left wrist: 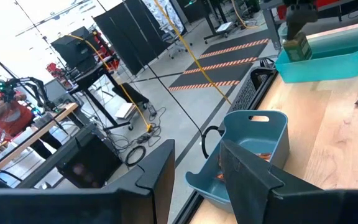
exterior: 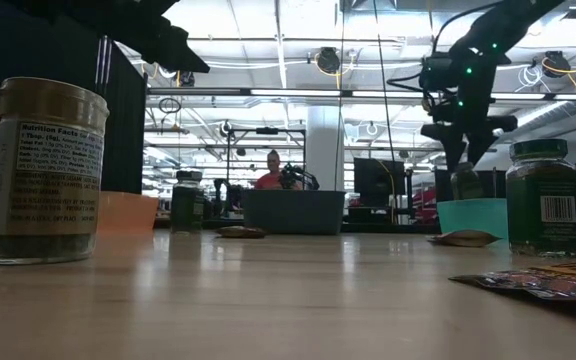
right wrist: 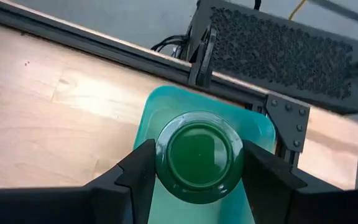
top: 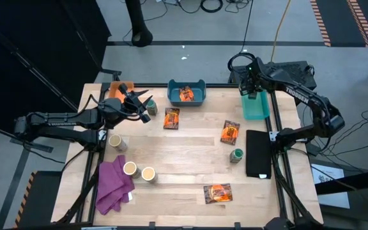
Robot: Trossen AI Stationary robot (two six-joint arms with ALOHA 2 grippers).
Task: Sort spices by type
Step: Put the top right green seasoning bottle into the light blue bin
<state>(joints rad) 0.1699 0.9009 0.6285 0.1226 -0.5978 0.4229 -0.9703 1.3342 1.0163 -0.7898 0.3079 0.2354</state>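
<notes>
Nearest to the right wrist camera is the small dark-green cylindrical jar (right wrist: 198, 157), seen from its lid; the right gripper (right wrist: 197, 171) pinches it, one dark finger on each side of its round body. Its long axis stands upright, in line with the camera's look downward. Directly under it lies the teal plastic bin (right wrist: 166, 102), so the jar hangs above the inside of the bin and not yet in it; I judge that the coming move is only a straight lowering and a release. From above, this gripper (top: 253, 82) is at the table's far right corner, over the same bin (top: 255, 110).

Over the table's far left part, the left gripper (top: 139, 102) hovers near the orange bin (top: 114, 89), its fingers (left wrist: 157, 177) parted and empty. Another dark-green jar (top: 236, 155) stands on the wooden table (top: 184, 166) on the right arm's side, so I judge this arm the nearer one for it.
</notes>
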